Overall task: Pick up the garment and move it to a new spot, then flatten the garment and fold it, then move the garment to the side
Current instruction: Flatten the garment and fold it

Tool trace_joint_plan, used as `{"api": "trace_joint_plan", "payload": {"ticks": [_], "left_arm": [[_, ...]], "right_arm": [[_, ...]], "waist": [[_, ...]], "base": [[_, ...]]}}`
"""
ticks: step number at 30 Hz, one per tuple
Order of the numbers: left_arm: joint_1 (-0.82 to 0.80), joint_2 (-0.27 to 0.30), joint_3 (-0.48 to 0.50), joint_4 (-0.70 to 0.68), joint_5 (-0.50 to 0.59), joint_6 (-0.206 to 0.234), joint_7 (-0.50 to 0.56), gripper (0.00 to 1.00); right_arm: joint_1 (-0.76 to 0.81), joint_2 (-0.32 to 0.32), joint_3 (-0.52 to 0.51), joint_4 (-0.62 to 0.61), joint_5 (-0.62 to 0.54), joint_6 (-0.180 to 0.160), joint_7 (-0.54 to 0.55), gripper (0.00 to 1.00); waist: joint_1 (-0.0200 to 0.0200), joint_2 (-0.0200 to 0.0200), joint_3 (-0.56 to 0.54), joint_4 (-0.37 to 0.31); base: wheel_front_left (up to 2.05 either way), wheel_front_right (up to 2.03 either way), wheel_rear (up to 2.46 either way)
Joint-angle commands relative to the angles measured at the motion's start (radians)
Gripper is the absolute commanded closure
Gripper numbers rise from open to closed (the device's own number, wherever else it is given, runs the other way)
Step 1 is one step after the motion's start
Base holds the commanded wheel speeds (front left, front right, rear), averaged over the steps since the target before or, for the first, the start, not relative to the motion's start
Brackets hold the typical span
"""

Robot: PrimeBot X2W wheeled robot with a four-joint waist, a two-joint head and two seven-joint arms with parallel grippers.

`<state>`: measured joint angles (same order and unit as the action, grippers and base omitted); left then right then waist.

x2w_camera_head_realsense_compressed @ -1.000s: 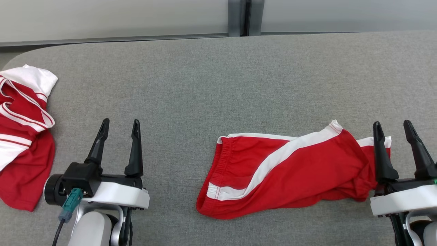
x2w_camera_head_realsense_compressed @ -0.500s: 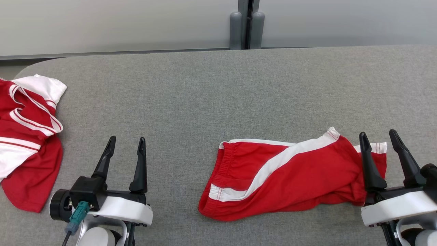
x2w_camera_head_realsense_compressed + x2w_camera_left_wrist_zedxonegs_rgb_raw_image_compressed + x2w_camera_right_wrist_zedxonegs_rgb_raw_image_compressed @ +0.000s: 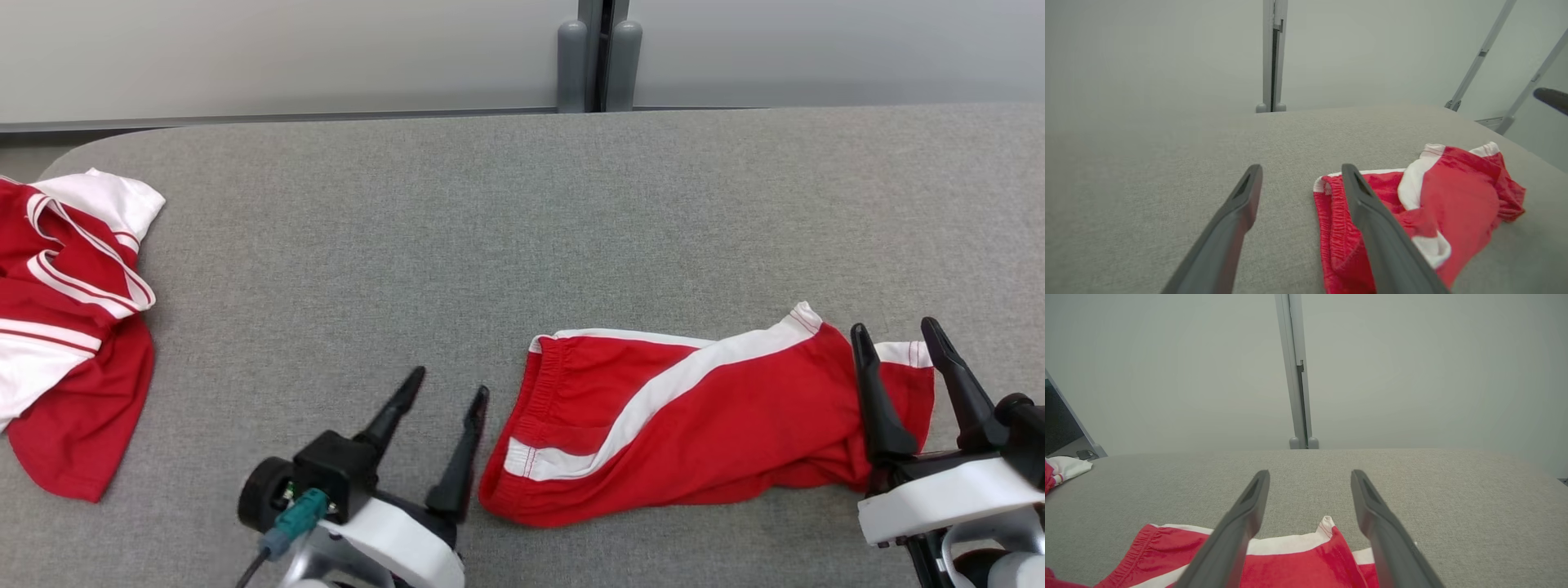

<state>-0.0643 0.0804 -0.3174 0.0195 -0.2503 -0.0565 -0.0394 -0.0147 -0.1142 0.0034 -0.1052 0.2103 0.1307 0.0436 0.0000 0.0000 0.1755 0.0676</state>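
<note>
Two red and white garments are lying on one grey padded table [image 3: 490, 229]: one pair of shorts [image 3: 694, 433] at the near right and one crumpled second garment [image 3: 65, 327] at the left edge. Two robot grippers are reaching in from the near side, the left gripper [image 3: 452, 382] and the right gripper [image 3: 893, 325], each showing two long dark fingers [image 3: 873, 400], four in all. Two rounded grey posts [image 3: 573, 65] are standing side by side just beyond the table's far edge.

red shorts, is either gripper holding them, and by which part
Nothing is held. The left gripper is open beside the waistband of the shorts, the right gripper open at their leg end.
</note>
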Motion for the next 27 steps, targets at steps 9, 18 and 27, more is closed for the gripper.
{"api": "trace_joint_plan", "payload": {"ticks": [9, 18, 27], "left_arm": [[0.073, 0.010, -0.113, -0.065, -0.081, -0.045, 0.165, 0.00], [0.047, 0.021, -0.111, -0.046, -0.095, -0.044, 0.177, 1.00], [-0.006, 0.015, -0.123, -0.040, -0.080, -0.041, 0.149, 1.00]], "right_arm": [[-0.017, 0.000, 0.003, 0.012, 0.011, 0.000, 0.005, 0.00], [-0.030, -0.007, -0.011, 0.038, 0.026, 0.000, 0.014, 0.00], [-0.136, -0.096, 0.003, 0.129, 0.069, 0.000, 0.085, 0.00]], "waist": [[0.0000, 0.0000, 0.032, -0.004], [0.0000, 0.0000, 0.048, -0.009], [0.0000, 0.0000, 0.105, 0.028]], "base": [[0.00, 0.00, 0.00], [0.00, 0.00, 0.00], [0.00, 0.00, 0.00]]}}
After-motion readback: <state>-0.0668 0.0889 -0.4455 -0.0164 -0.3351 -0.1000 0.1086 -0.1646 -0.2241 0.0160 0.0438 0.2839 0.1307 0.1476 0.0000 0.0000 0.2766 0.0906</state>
